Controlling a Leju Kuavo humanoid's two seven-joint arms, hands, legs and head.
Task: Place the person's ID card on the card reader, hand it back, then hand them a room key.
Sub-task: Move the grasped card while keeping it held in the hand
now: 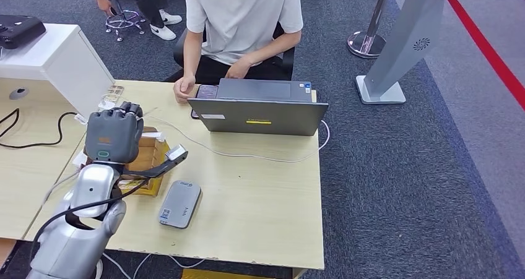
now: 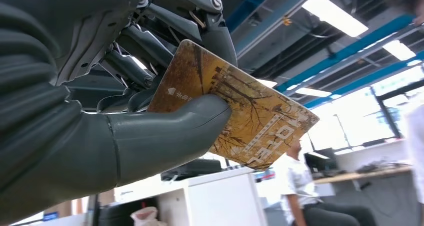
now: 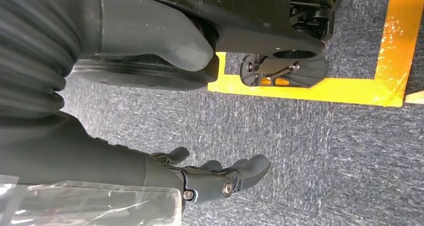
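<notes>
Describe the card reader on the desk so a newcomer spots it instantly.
On the light wooden desk, look near the front edge, just right of the robot's left hand. The card reader is the flat grey slab with rounded corners lying there, smaller than the open laptop and apart from the cardboard box.

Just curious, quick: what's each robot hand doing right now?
Left hand: holding a yellow card.
Right hand: open, holding nothing.

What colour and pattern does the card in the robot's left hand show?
Golden yellow-orange with dark bare trees, on the card; clearest in the left wrist view.
</notes>
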